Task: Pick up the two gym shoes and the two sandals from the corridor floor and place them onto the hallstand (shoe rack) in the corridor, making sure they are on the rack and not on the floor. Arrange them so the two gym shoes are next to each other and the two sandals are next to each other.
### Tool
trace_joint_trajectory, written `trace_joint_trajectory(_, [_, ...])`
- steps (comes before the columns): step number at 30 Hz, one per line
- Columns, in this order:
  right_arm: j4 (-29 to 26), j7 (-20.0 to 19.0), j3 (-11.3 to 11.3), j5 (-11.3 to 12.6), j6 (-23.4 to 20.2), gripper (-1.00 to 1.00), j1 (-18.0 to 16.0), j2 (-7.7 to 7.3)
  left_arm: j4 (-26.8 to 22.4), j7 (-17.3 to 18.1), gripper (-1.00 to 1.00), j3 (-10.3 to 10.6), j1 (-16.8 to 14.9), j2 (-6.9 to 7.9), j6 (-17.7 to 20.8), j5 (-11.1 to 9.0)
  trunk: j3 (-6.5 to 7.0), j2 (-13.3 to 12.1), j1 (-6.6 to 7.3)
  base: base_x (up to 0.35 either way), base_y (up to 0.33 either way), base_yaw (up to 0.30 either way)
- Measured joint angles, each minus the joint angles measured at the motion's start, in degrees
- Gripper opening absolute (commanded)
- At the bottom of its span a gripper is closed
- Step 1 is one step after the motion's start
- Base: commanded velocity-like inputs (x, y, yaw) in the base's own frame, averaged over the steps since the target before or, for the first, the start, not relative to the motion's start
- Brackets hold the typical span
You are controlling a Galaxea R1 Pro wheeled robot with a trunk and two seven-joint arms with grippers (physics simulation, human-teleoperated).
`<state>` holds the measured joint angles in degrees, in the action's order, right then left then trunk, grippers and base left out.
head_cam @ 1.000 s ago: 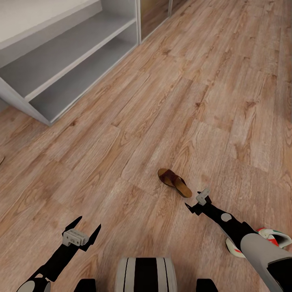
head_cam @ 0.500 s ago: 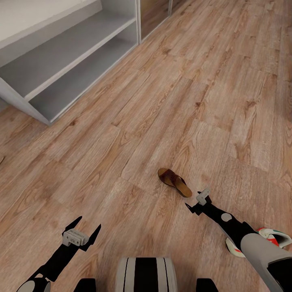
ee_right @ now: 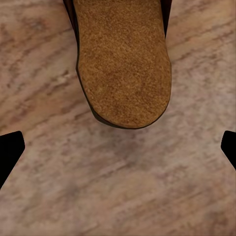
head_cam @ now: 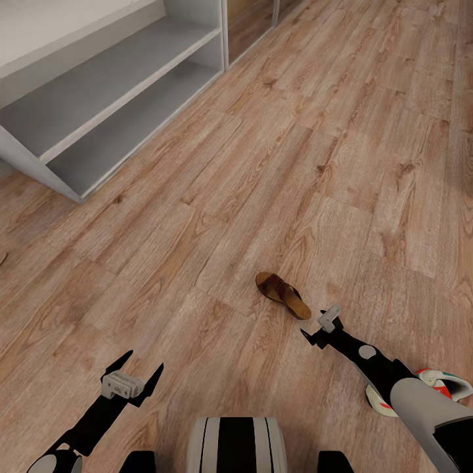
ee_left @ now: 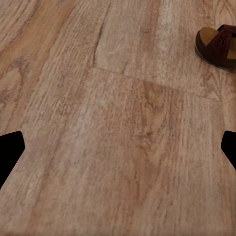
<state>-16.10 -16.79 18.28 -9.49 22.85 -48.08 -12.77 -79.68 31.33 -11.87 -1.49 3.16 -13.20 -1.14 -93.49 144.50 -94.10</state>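
Dark brown leather sandal with tan footbed lies lower centre on the wood plank floor. Right end effector spread, empty, just beside its heel: drop, straddle heel, then close. Left end effector open.

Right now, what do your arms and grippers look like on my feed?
Both arms are slim and black. Each gripper, left and right, has pointed black fingers on a light-grey block. The right arm carries a white round mark and a bulky light-grey segment nearer the body.
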Motion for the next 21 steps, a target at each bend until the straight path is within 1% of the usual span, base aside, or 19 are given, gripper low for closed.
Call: trace_joint_trajectory(21, [-0.07, 0.0, 0.0, 0.0, 0.0, 1.0, 0.0, -0.14, 0.04, -0.03, 1.0, 0.0, 0.03, 0.0, -0.05, 0.0, 0.0, 0.0, 0.0, 0.0, 0.0, 0.0])
